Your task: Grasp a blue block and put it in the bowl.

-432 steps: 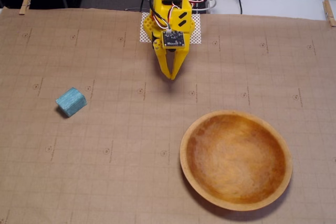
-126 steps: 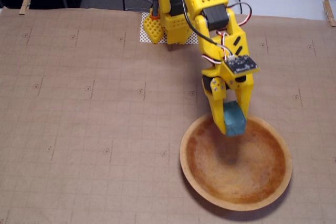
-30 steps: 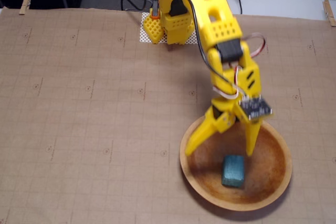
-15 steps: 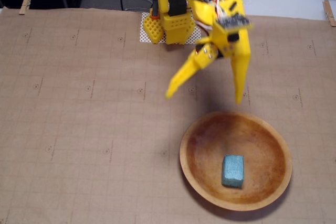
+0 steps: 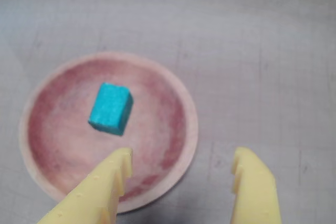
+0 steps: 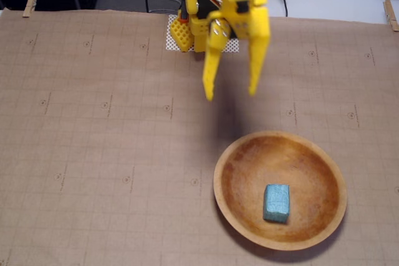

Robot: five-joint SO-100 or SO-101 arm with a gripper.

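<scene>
The blue block (image 6: pixel 277 203) lies inside the wooden bowl (image 6: pixel 234 165), a little in front of its middle in the fixed view. The wrist view shows the block (image 5: pixel 110 108) resting near the bowl's centre, with the bowl's rim (image 5: pixel 192 124) on the right. My yellow gripper (image 6: pixel 230 94) hangs in the air above the table, behind and to the left of the bowl, with its fingers spread and nothing between them. In the wrist view the gripper (image 5: pixel 181 163) opens over the bowl's near-right edge.
Brown gridded paper (image 6: pixel 100 154) covers the table, held by clothespins (image 6: pixel 30 0) at the back corners. The arm's yellow base (image 6: pixel 187 29) stands at the back centre, with cables behind it.
</scene>
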